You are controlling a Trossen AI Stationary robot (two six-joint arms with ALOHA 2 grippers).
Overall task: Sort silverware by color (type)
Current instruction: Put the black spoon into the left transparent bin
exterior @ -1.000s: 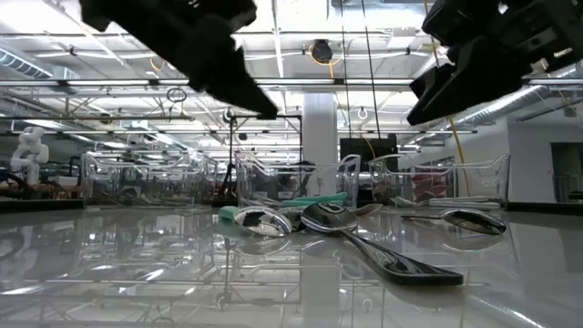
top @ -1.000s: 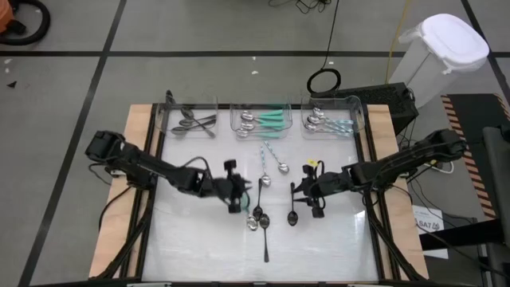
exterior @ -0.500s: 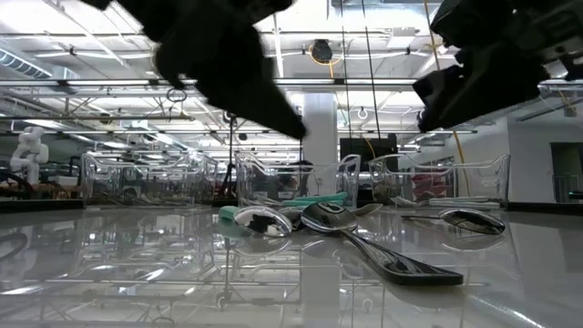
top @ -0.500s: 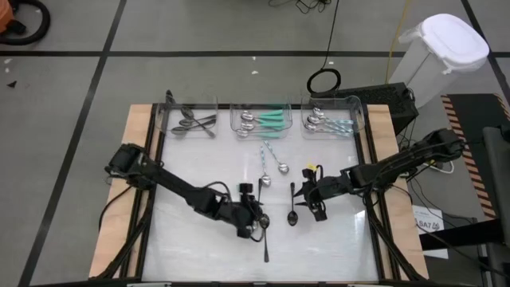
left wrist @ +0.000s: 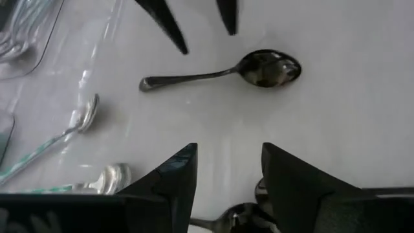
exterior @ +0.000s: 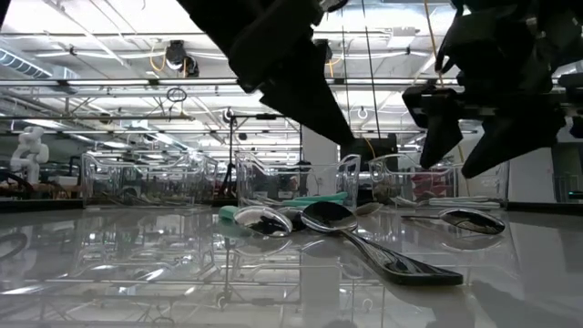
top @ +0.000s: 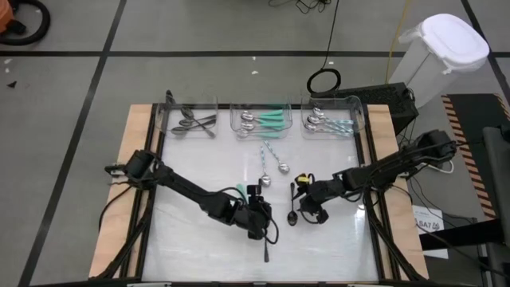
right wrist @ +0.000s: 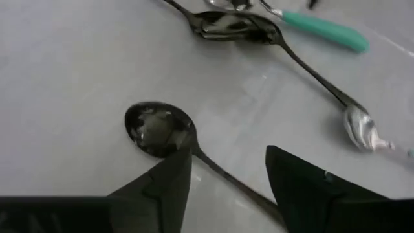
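Note:
Loose silverware lies mid-table. A dark spoon point(top: 292, 206) rests flat, and my right gripper point(right wrist: 229, 184) hovers open over it, a finger on either side of its handle point(right wrist: 220, 173). My left gripper point(left wrist: 229, 178) stands open above a cluster of dark spoons point(top: 264, 231), with one bowl point(left wrist: 240, 217) showing below its fingers. Two pale-blue-handled spoons point(top: 273, 163) lie farther back. A teal handle point(right wrist: 323, 29) shows beside the dark cluster. In the low view both grippers hang above the tabletop.
Three clear bins stand along the far edge: dark spoons in the left one point(top: 191, 121), teal-handled in the middle one point(top: 261, 119), pale-blue-handled in the right one point(top: 327, 122). Free table room lies to the near left point(top: 191, 247) and near right point(top: 335, 247).
My left gripper has swept toward the table's near edge and right, sinking slightly, and now stands over the dark spoon cluster. My right gripper has rolled about its own line and dropped a little over the single dark spoon. No spoon has moved.

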